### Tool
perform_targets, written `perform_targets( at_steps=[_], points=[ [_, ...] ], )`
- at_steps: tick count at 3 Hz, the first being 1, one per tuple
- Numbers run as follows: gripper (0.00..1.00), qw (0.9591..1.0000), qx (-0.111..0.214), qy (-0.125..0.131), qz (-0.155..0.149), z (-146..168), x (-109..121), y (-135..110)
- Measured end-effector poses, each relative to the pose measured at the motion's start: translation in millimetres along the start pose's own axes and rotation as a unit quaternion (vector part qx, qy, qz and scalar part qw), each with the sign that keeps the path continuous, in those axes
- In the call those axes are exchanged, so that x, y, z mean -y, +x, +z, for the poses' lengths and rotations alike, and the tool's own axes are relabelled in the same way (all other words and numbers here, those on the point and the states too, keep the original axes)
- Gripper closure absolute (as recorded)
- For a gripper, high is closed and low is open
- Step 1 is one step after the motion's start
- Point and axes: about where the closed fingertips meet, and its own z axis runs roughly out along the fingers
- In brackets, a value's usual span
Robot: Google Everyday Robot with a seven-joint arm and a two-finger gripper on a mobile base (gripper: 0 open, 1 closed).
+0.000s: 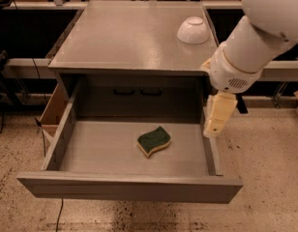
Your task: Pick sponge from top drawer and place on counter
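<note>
The sponge point(153, 140), dark green on top with a pale yellow base, lies flat on the floor of the top drawer point(129, 187), right of its middle. The drawer is pulled fully open. The grey counter point(125, 37) is above it. My gripper point(217, 115) hangs from the white arm at the right, over the drawer's right side wall, to the right of and above the sponge. It touches nothing.
A white bowl point(193, 30) sits upside down on the counter's back right. A wooden panel point(53, 111) stands left of the drawer. Speckled floor lies around the cabinet. Dark shelving runs along the back.
</note>
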Motion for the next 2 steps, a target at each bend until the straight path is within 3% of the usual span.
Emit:
perform_targets(
  at_steps=[2],
  points=[
    [0.00,0.9989,0.037,-0.015,-0.027,98,2,-30]
  ],
)
